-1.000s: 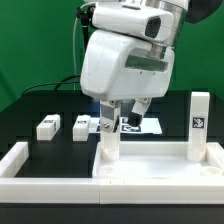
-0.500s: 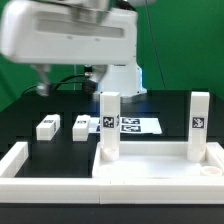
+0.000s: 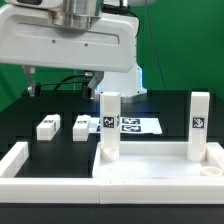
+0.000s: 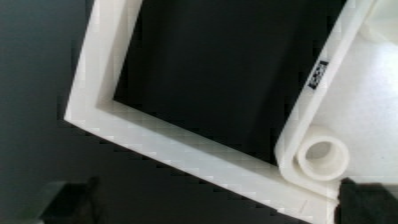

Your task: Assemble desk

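The white desk top [image 3: 150,168] lies at the front on the exterior view's right. Two white legs stand upright on it, one on the left [image 3: 109,125] and one on the right [image 3: 199,122], each with a tag. Two more tagged legs lie loose on the black table [image 3: 46,127] [image 3: 81,127]. My gripper [image 3: 65,85] hangs high above the table, left of the left upright leg, open and empty. In the wrist view my gripper [image 4: 217,200] shows only as dark fingertips [image 4: 71,200], spread wide. An empty round socket in the desk top's corner lies just inside one of them.
The marker board [image 3: 140,125] lies flat behind the upright legs. A long white border rail [image 3: 22,160] runs along the front and the exterior view's left, and it also shows in the wrist view [image 4: 107,115]. The arm's white body [image 3: 70,40] fills the upper picture.
My gripper has risen from beside the left upright leg and swung toward the exterior view's left and the camera. It is empty, and the leg stays standing.
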`<state>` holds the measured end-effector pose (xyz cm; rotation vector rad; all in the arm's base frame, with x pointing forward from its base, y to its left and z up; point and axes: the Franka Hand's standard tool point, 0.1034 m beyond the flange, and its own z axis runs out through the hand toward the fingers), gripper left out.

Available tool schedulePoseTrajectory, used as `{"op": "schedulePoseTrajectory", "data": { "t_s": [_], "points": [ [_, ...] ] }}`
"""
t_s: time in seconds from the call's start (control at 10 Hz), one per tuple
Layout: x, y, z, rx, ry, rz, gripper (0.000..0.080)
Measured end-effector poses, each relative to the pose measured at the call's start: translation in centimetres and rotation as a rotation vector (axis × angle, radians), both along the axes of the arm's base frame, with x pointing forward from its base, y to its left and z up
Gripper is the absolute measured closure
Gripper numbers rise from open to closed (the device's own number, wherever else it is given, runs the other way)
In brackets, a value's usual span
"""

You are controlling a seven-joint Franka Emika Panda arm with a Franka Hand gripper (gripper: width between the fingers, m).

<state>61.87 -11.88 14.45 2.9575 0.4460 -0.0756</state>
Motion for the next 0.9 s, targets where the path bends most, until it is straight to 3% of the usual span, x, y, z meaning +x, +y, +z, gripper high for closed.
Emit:
{"op": "schedulePoseTrajectory", "data": {
  "t_s": [0.1, 0.2, 0.3, 0.6, 0.7, 0.9],
  "points": [
    [0.0, -0.1, 0.1, 0.005, -0.010, -0.051, 0.0150],
    [0.0, -0.7, 0.5, 0.039, -0.040, -0.164, 0.0150],
    [-1.3, -1.6, 0.5, 0.087, -0.071, -0.247, 0.0150],
    [-8.8, -2.8, -2.3, 0.202, -0.075, -0.476, 0.0150],
    [-9.6, -2.7, -2.8, 0.221, -0.064, -0.515, 0.0150],
    [-9.2, -2.6, -2.7, 0.218, -0.070, -0.517, 0.0150]
  ]
}}
